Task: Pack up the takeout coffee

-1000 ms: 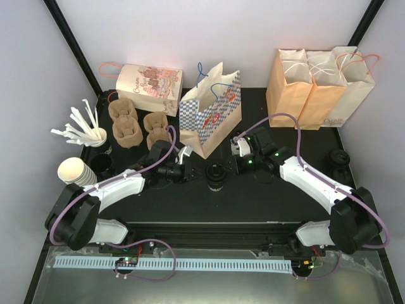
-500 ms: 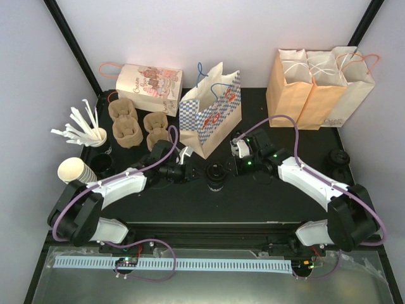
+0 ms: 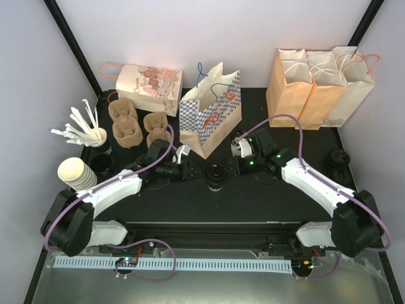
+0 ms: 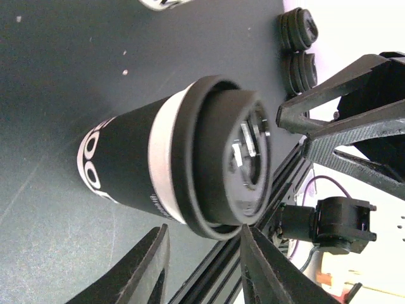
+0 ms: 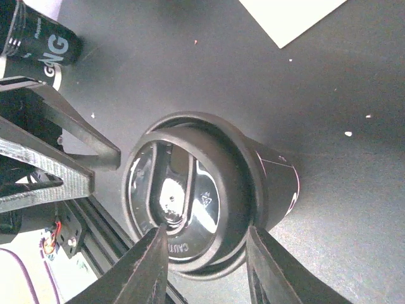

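Observation:
One takeout coffee (image 3: 216,174) stands upright mid-table, its paper side mostly black print, with a black lid (image 5: 183,196). My left gripper (image 3: 192,170) points at it from the left, and my right gripper (image 3: 235,166) faces it from the right. In the left wrist view the cup (image 4: 126,164) fills the middle. The left gripper (image 4: 204,229) is open there: one tip is close to the lid rim, the other is clear of it. In the right wrist view the right gripper (image 5: 207,229) is open too, its tips level with the lid's edge. A second printed cup (image 5: 38,44) stands further left.
A blue checked bag (image 3: 212,107) stands open just behind the cup. Tan bags (image 3: 316,82) are back right and a picture bag (image 3: 149,79) back left. Pulp carriers (image 3: 130,120), stirrers (image 3: 88,130) and stacked white cups (image 3: 76,172) fill the left. Spare lids (image 3: 338,158) lie right.
Both grippers have spread their jaws a little at the cup's lid. The cup stays upright in almost the same spot. Both arms have shifted only slightly.

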`<state>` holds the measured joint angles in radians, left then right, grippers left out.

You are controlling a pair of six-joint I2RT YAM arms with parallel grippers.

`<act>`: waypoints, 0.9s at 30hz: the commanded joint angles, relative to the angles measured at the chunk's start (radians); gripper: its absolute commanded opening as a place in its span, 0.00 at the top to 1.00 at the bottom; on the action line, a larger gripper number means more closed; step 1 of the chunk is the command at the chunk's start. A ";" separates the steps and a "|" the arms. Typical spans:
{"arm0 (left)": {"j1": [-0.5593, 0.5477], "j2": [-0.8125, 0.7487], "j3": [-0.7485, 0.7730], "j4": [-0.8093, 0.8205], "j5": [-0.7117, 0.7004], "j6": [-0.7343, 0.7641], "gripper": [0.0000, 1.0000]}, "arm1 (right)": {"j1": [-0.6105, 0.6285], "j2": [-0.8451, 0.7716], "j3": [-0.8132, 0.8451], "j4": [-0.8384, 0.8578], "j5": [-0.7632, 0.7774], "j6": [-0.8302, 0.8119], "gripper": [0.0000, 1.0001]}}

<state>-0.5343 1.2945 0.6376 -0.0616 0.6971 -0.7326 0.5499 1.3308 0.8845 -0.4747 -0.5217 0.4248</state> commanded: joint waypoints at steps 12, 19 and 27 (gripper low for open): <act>-0.006 -0.183 0.079 -0.173 -0.128 0.065 0.58 | -0.003 -0.123 0.038 -0.030 0.080 -0.043 0.60; -0.007 -0.231 0.066 -0.181 -0.157 0.079 0.55 | -0.003 -0.193 0.029 -0.014 0.156 -0.051 0.60; -0.022 -0.324 0.001 -0.055 -0.115 0.083 0.43 | -0.002 -0.328 -0.027 0.056 0.285 -0.028 0.58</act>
<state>-0.5434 1.0340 0.6601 -0.1955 0.5682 -0.6659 0.5499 1.0824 0.8860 -0.4911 -0.3309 0.3916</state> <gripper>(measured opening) 0.544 0.419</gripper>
